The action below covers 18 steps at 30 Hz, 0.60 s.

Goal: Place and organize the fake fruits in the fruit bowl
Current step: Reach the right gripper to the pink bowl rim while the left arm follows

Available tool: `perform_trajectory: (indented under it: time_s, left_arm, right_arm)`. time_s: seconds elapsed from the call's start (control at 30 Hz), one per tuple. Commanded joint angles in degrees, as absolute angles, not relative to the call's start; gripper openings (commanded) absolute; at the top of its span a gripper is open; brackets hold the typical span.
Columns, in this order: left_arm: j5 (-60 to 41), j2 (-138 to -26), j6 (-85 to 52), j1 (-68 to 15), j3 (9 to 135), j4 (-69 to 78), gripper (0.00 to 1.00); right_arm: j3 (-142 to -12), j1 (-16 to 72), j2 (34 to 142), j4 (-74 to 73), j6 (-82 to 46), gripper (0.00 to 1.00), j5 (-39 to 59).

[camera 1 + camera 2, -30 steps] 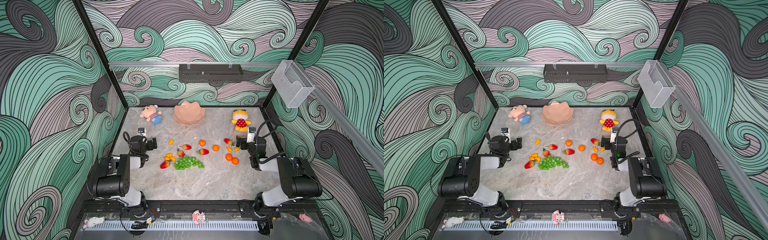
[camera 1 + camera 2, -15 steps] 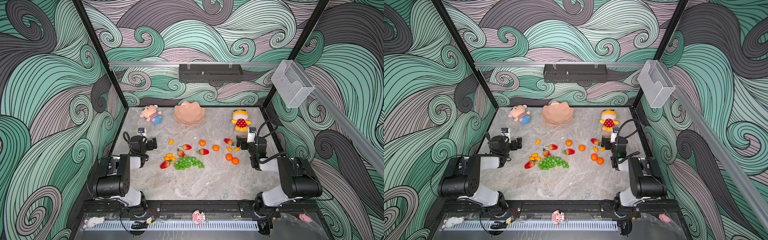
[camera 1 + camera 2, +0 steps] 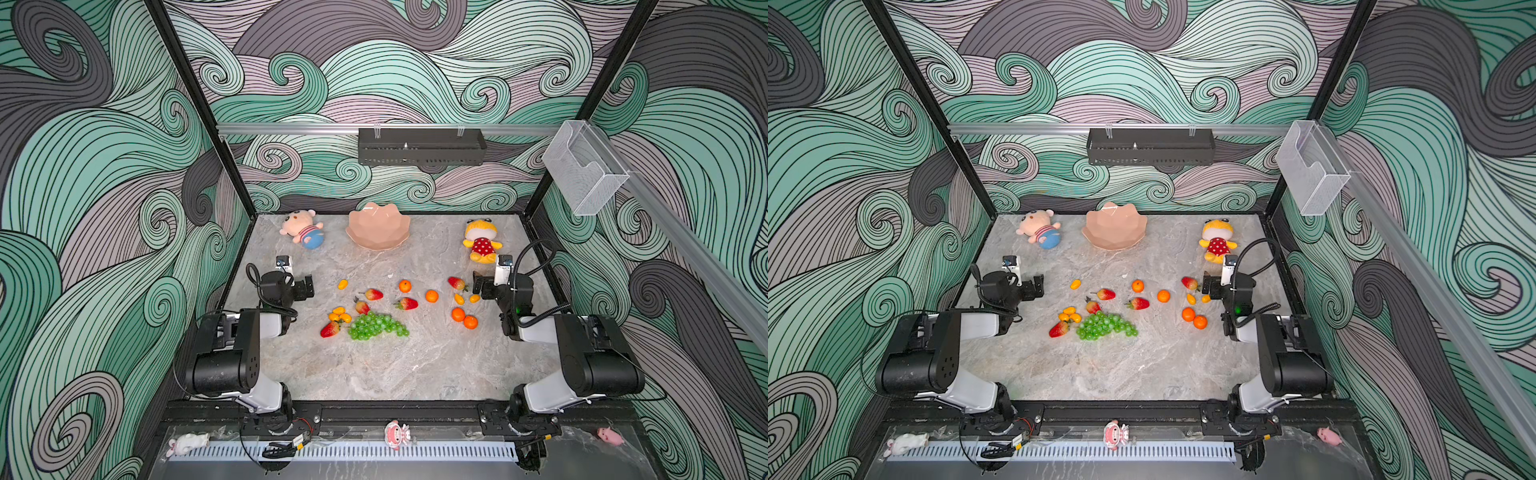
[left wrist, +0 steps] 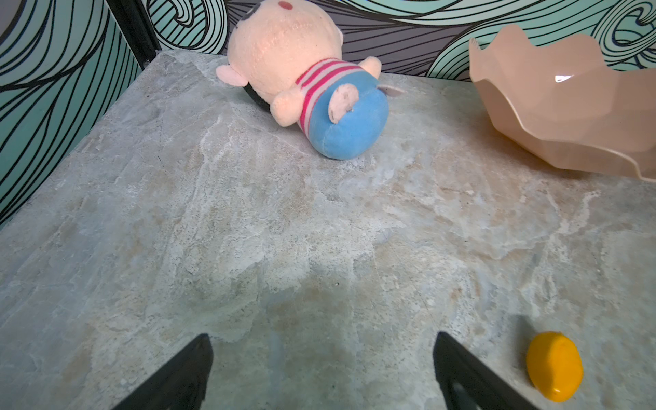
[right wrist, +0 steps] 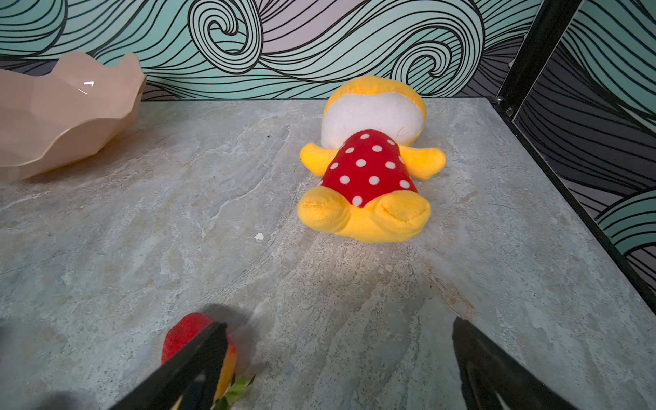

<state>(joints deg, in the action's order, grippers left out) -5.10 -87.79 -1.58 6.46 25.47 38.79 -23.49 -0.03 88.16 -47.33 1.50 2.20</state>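
One strawberry (image 5: pixel 184 335) lies just outside the spread right fingers (image 5: pixel 184 372).

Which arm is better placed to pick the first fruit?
Right. The open right hand is right beside the glossy red plastic strawberry; the open left hand sits farther from its nearest fruit, the small yellow oval kumquat.
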Motion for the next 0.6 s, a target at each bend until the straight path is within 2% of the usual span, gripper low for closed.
perform_trajectory:
  time_s: [0.0,0.1,0.17,0.27,0.4,0.57]
  left_arm:
    - [-2.9,-84.4,-2.2,5.8,22.2,43.9,0.99]
    - [0.1,-81.9,-1.0,3.8,19.9,45.7,0.99]
    - [6.1,-77.1,-0.3,1.2,19.3,43.5,0.99]
    - [15.1,-70.1,-6.3,-0.6,21.6,30.8,0.99]
    - [23.2,-64.1,-6.8,-6.5,23.9,21.0,0.99]
    - [22.5,-62.6,-13.8,-11.2,33.0,7.8,0.99]
  right_arm:
    - [-23.0,-0.2,87.2,-48.3,1.5,0.99,3.0]
    - [-23.3,-0.2,83.9,-44.6,1.4,0.99,3.1]
    - [-24.6,-0.1,81.0,-39.5,1.0,0.99,2.3]
    - [-26.2,0.0,77.6,-32.9,-1.5,0.99,-0.8]
    - [-28.0,0.0,74.4,-26.4,-4.7,0.99,-2.0]
    - [-32.0,0.1,71.2,-18.2,-11.0,0.99,1.0]
